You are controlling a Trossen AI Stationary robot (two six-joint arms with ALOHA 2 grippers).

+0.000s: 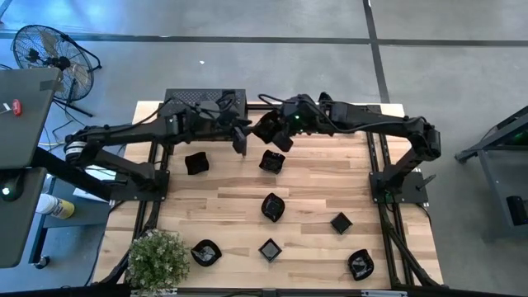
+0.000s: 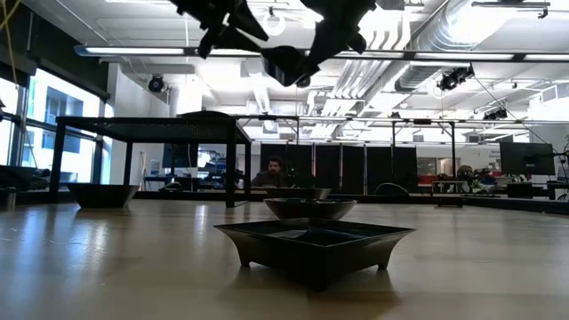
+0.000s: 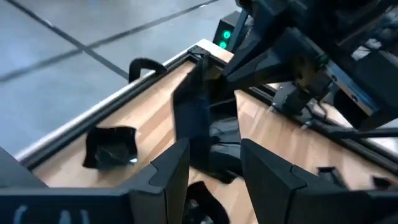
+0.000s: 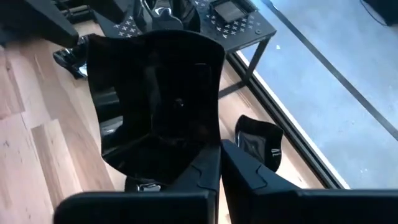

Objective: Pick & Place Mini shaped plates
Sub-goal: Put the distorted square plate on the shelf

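Filling most of my right wrist's view, a glossy black square mini plate [image 4: 155,99] stands clamped on edge in my right gripper [image 4: 219,163], raised above the pale wooden table [image 1: 313,181]. My left gripper [image 3: 214,168] hovers close opposite, fingers apart and empty. Pinched by one rim, this slick dish could slip out or clip the left fingers [image 3: 273,180] if I swing carelessly.

Several small plates [image 1: 274,206] lie scattered over the table [image 1: 223,198], a shelf [image 1: 205,99] at its far edge, a plant [image 1: 157,260] on its near left corner.
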